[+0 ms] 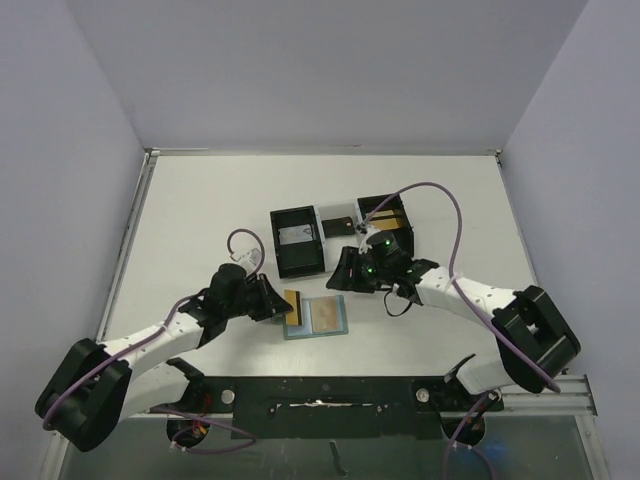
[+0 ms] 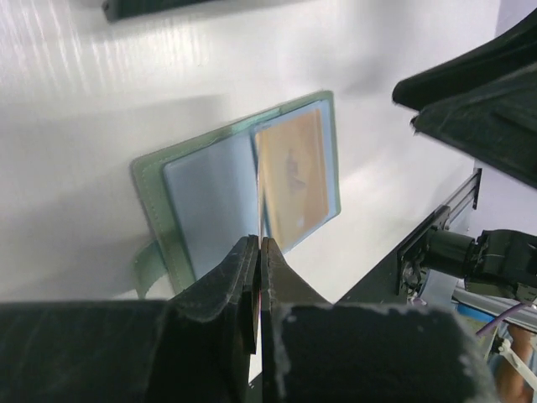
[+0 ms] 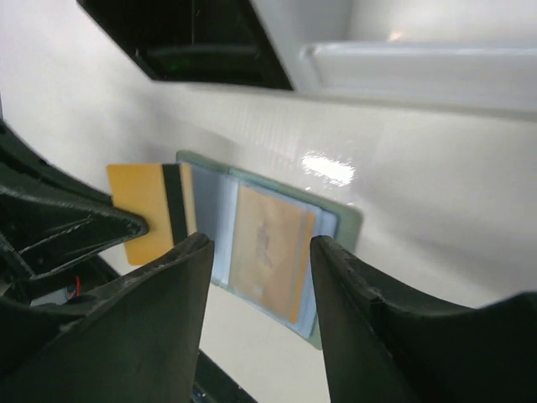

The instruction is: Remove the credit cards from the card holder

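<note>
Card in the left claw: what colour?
Gold-orange card, dark stripe; clearest in the right wrist view.

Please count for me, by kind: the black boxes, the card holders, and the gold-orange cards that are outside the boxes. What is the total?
Black boxes: 2
Card holder: 1
Gold-orange cards: 2 (one pinched in the left gripper, one in a pocket of the holder)
Total: 5
</note>
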You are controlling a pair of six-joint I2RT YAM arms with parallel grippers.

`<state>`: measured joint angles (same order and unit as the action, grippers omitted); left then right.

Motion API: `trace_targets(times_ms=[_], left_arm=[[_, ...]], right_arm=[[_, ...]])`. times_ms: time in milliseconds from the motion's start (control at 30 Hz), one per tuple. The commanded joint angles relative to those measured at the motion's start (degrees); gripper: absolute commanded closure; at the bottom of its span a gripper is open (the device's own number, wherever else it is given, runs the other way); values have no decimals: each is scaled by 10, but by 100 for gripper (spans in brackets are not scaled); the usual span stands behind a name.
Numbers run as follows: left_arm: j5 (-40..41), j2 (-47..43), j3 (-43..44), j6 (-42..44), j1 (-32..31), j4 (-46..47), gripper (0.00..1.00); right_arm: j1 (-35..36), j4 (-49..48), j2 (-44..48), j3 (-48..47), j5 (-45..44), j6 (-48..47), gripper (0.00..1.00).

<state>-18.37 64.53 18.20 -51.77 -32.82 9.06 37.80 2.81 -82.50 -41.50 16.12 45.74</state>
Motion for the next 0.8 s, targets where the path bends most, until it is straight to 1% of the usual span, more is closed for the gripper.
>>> trace_targets(times_ms=[0, 100, 167, 333, 467, 767], left_arm=[[24, -49, 45, 31, 7, -19, 100], [38, -66, 58, 42, 8, -28, 100], [42, -68, 64, 46, 8, -30, 100], [38, -61, 73, 50, 10, -26, 100], [35, -59, 70, 46, 11, -20, 100], [30, -51, 72, 43, 13, -13, 100]], right_arm=[[-46, 48, 60, -37, -82, -47, 47], [-81, 82, 69, -70, -108, -80, 36], [-104, 108, 58, -99, -119, -103, 33], [-149, 126, 15, -157, -114, -141, 33], [-165, 127, -22, -187, -108, -155, 32], [-180, 110, -88, -213, -41, -162, 31]])
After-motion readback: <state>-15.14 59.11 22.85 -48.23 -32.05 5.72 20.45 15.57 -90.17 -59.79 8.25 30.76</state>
